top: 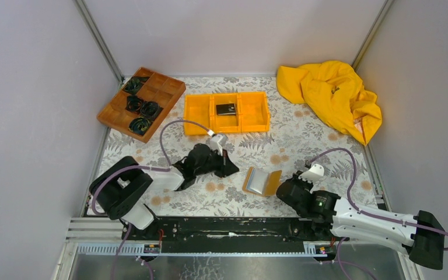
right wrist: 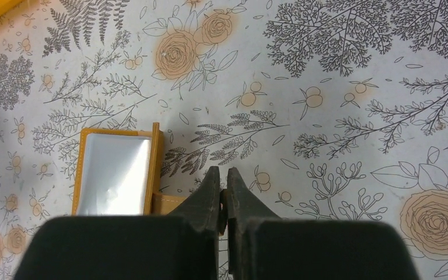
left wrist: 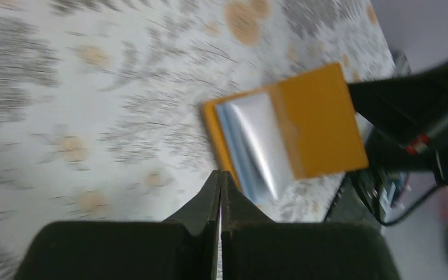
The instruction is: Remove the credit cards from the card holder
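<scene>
The orange-tan card holder (top: 262, 182) lies open on the flowered cloth between the two arms. Its grey-blue pockets (left wrist: 251, 140) show a pale shiny face; I cannot tell whether that is a card. My right gripper (right wrist: 223, 178) is shut on the holder's orange flap (right wrist: 172, 203) at its near right edge, beside the holder's main part (right wrist: 116, 172). My left gripper (left wrist: 220, 178) is shut and empty, just left of the holder (left wrist: 321, 125) and close to its edge. A black credit card (top: 226, 109) lies in the middle compartment of the orange bin (top: 255, 112).
A brown wooden divided tray (top: 142, 102) with dark coiled items stands at the back left. A crumpled yellow cloth (top: 332, 96) lies at the back right. Grey walls close in both sides. The right arm's black body (left wrist: 411, 111) sits just right of the holder.
</scene>
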Controlling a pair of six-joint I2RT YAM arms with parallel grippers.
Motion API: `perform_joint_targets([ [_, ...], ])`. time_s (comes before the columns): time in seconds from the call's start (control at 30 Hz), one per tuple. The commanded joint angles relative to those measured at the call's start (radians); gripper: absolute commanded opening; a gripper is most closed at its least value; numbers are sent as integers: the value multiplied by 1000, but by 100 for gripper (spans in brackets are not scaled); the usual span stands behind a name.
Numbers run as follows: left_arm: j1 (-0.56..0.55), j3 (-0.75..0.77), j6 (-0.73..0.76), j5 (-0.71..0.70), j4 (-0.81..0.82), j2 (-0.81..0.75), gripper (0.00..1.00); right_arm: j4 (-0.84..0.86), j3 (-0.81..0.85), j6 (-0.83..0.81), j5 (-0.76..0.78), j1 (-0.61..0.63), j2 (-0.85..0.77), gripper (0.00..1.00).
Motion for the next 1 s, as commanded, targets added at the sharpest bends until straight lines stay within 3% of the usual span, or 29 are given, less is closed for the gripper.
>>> perform_joint_targets([
  [0.0,-125,60,55,98,153,40,1,16,-8,-4,49,5,5,0],
  [0.23,-208,218,53,77,113,198,5,18,4,-18,38,5,50,0],
  [0.57,-279,390,165,5,-57,380,5,61,-8,-55,6,5,43,0],
  [0.83,-302,496,142,-99,-228,473,0,1,26,-50,0,5,21,24],
  [0.97,-302,535,115,-132,-299,509,0,-67,54,-11,17,6,-6,29],
])
